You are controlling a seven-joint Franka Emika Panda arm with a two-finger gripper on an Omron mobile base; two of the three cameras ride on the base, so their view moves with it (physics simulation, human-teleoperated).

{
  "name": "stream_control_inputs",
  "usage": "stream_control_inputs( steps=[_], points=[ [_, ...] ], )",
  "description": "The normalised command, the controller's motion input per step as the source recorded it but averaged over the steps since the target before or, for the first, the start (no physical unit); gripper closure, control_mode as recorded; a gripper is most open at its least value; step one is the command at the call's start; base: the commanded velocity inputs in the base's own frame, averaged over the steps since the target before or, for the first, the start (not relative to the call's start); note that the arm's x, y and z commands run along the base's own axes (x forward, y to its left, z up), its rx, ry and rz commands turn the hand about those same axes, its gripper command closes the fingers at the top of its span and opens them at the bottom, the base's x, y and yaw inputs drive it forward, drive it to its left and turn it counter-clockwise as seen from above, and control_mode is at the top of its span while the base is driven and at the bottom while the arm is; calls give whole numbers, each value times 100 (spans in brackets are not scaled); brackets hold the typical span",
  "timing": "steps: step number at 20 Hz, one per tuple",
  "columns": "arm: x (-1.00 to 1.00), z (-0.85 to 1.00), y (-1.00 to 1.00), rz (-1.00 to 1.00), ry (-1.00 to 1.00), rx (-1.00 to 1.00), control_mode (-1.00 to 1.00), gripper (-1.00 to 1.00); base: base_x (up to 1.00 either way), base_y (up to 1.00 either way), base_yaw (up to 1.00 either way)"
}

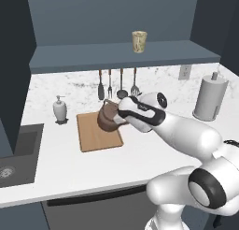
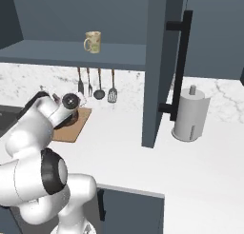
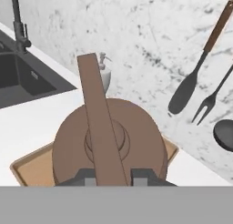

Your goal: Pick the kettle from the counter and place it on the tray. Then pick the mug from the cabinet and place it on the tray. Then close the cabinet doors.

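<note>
My end effector (image 3: 112, 175) is clamped narrow on the thin arched handle of the squat, dark brown copper-like kettle (image 1: 108, 117), which hangs over the flat rectangular light-brown wooden tray (image 1: 93, 135) on the white marbled table (image 1: 116, 163). I cannot tell whether its base is touching the board yet. So I judge I am in the first step, at the placing. Next I should lower until the kettle sits flat, then let go and lift clear of the handle. After that comes the small beige-cream mug (image 1: 139, 41) on the shelf of the dark blue-grey cabinet (image 1: 116, 53), whose door (image 2: 164, 62) stands open.
</note>
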Motion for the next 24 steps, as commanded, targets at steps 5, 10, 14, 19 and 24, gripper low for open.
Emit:
stream_control_inputs(
  steps=[5,10,14,19,24],
  points=[
    [37,0,52,0,0,-11,-100,100,0,0,0],
    [44,-5,33,0,0,-15,-100,100,0,0,0],
    [33,-8,16,0,0,-11,-100,100,0,0,0],
    [29,-3,6,0,0,-5,-100,100,0,0,0],
    [27,0,0,0,0,0,-100,100,0,0,0]
  ],
)
